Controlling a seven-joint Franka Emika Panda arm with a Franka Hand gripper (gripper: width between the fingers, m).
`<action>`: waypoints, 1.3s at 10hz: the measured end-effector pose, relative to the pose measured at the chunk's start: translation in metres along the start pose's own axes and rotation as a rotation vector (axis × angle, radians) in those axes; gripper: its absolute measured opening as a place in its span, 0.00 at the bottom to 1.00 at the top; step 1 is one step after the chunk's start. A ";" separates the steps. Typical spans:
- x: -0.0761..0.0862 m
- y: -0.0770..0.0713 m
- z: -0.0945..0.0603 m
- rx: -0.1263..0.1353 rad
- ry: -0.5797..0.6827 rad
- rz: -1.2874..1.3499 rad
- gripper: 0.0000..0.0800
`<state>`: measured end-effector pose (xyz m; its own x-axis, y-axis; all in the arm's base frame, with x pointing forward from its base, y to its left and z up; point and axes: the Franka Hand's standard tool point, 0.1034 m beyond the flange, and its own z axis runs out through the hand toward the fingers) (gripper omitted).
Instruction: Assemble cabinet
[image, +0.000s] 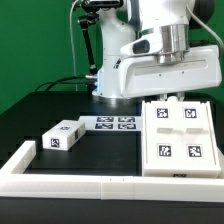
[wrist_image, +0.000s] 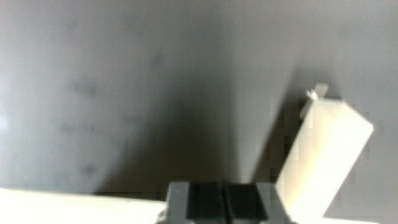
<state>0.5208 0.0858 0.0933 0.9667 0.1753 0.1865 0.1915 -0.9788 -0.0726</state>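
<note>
The cabinet (image: 185, 140) is a large white box with black-and-white tags on its top face, tilted up on the black table at the exterior view's right. My gripper (image: 165, 96) reaches down behind the cabinet's far edge, under the big white hand. In the wrist view the two dark fingers (wrist_image: 222, 205) stand pressed together with nothing seen between them. A white cabinet panel (wrist_image: 329, 150) stands close beside them. A single small white tagged block (image: 62, 135) lies apart at the exterior view's left.
The marker board (image: 112, 123) lies flat between the small block and the cabinet. A long low white border rail (image: 60, 180) runs along the front and up the left side. The arm's base (image: 105, 50) stands behind.
</note>
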 end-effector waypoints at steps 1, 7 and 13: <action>0.011 0.000 -0.006 0.000 0.004 -0.002 0.00; 0.021 0.000 -0.015 0.001 -0.010 -0.004 0.00; 0.030 -0.001 -0.022 0.004 -0.032 -0.007 0.00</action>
<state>0.5456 0.0896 0.1202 0.9702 0.1858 0.1555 0.1992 -0.9770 -0.0757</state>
